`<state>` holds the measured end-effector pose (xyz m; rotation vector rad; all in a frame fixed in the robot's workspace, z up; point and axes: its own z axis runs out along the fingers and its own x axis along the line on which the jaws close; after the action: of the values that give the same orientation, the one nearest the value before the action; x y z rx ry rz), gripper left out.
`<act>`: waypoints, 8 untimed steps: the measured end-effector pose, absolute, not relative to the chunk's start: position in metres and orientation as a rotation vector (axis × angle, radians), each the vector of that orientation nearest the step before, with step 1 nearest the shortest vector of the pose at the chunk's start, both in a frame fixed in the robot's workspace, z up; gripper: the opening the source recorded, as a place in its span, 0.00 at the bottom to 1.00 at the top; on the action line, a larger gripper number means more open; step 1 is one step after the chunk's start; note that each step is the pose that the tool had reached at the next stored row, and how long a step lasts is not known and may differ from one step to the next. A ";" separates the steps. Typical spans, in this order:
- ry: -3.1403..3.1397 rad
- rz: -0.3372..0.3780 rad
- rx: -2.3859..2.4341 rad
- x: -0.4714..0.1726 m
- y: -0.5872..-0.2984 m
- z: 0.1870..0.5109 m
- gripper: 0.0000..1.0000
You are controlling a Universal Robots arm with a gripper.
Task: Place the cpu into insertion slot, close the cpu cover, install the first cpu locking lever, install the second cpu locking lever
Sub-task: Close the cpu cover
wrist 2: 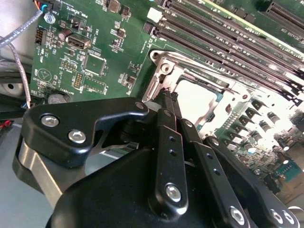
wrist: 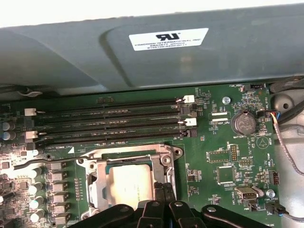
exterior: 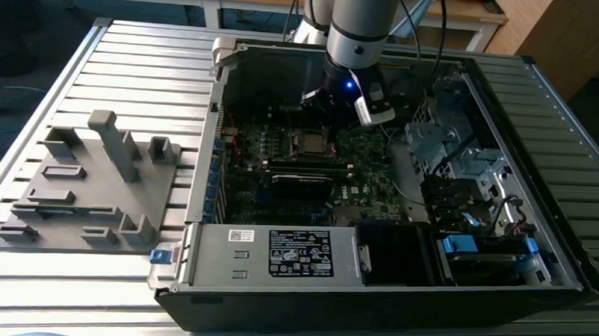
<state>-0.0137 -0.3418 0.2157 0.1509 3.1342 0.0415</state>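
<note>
The cpu [wrist: 127, 183] shows its dull silver top inside the insertion slot [exterior: 308, 142] on the green board. In the second wrist view the cpu [wrist 2: 197, 99] looks bright. The cpu cover [wrist: 128, 153] lies flat as a silvery frame around the chip, also seen as the cover [wrist 2: 166, 66]. My gripper [wrist: 164, 189] is shut, nothing visible between its black fingers, and its tips rest at the socket's edge beside the cpu. The gripper [wrist 2: 168, 97] touches the frame's rim. In the exterior view the gripper [exterior: 322, 109] hangs just behind the socket. A thin dark lever [wrist: 42, 161] runs off one side of the socket.
Long black memory slots [wrist: 109, 123] lie beside the socket. A labelled grey power supply box [exterior: 276, 253] fills the case's near side, and drive cages and cables [exterior: 459, 166] fill the exterior view's right. A grey fixture block [exterior: 90, 183] stands on the slatted table outside the case.
</note>
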 end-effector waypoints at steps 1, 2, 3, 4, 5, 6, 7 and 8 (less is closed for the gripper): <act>3.134 0.041 0.151 -0.014 -0.342 0.216 0.10; 3.134 0.041 0.151 -0.014 -0.342 0.216 0.10; 3.134 0.041 0.151 -0.014 -0.342 0.216 0.10; 3.134 0.041 0.151 -0.014 -0.342 0.216 0.10; 3.134 0.042 0.151 -0.015 -0.342 0.216 0.10; 3.134 0.042 0.151 -0.015 -0.342 0.216 0.10; 3.134 0.041 0.151 -0.016 -0.342 0.216 0.10; 3.134 0.042 0.151 -0.016 -0.342 0.216 0.10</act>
<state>-0.0157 -0.3418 0.2157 0.1508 3.1342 0.0415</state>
